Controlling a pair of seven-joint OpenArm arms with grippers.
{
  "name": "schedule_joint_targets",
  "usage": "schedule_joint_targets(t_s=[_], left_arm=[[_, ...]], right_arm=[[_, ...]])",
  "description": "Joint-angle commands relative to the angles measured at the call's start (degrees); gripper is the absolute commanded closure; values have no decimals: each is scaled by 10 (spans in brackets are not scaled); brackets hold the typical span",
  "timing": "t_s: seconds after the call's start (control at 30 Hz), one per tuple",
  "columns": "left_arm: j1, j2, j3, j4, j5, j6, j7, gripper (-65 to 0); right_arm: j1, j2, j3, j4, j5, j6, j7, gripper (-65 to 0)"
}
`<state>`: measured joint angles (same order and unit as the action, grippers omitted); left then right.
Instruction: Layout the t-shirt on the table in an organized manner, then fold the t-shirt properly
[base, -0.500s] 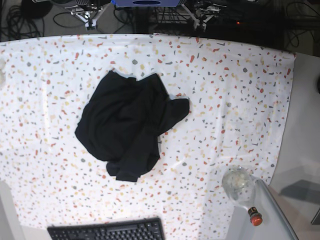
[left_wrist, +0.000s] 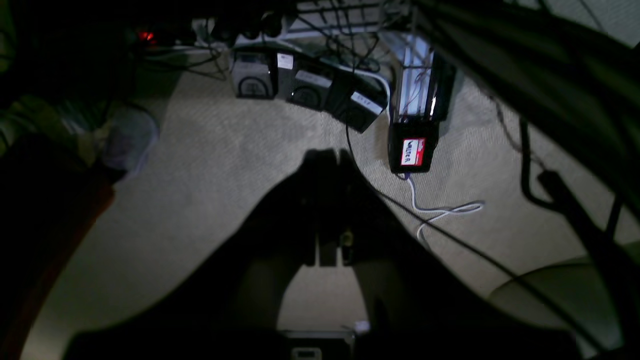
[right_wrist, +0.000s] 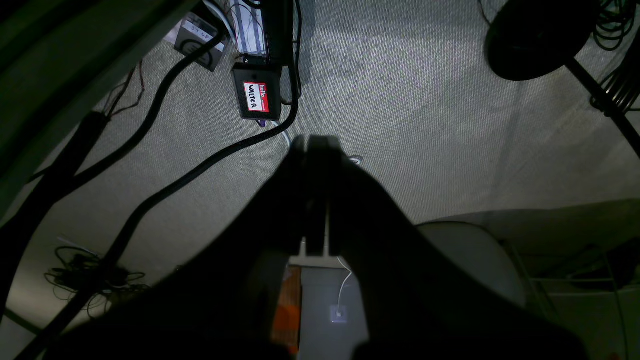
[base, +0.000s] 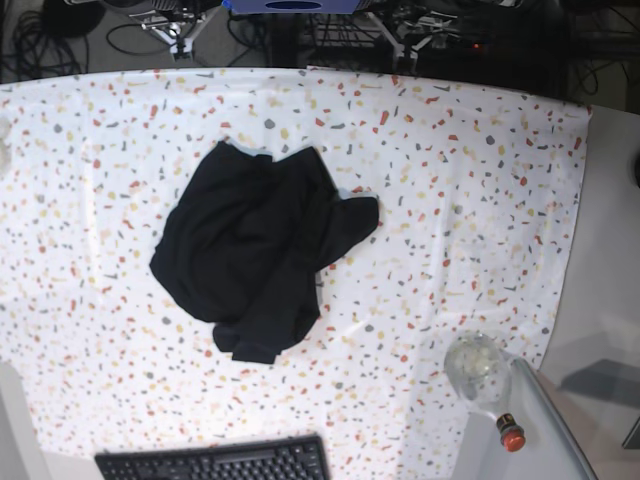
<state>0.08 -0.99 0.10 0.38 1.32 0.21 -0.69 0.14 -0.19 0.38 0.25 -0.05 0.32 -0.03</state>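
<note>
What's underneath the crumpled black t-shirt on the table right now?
The crumpled black soft-fabric t-shirt lies on the white terrazzo-flecked cloth table. The flecked cloth shows all around it. Whatever sits beneath the bunched fabric is covered, so nothing else can be confirmed there.

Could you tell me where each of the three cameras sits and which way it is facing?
Base: overhead, looking straight down on the table with the crumpled t-shirt; both arms show at the top edge.
Left wrist: on the left arm, facing the carpeted floor and cables off the table; the shut left gripper shows as a dark silhouette.
Right wrist: on the right arm, facing the floor too; the shut right gripper shows.
Shared: both wrist views catch the black box with the red name sticker.
</note>
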Motion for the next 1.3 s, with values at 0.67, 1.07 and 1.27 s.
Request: schedule_joint_targets(t_s=[0.67,1.07,1.27], left_arm=[[73,-5,-7,114,-5,2,6,0],[80,-6,-7,144,-5,2,6,-5],[80,-6,-7,144,-5,2,7,-7]], right_arm=[[-1,-2,3,23,1,-7,1,-2],[-45,-1,0,85,1,-6,1,-353],[-70,-1,-1,123,1,-6,-3,-230]])
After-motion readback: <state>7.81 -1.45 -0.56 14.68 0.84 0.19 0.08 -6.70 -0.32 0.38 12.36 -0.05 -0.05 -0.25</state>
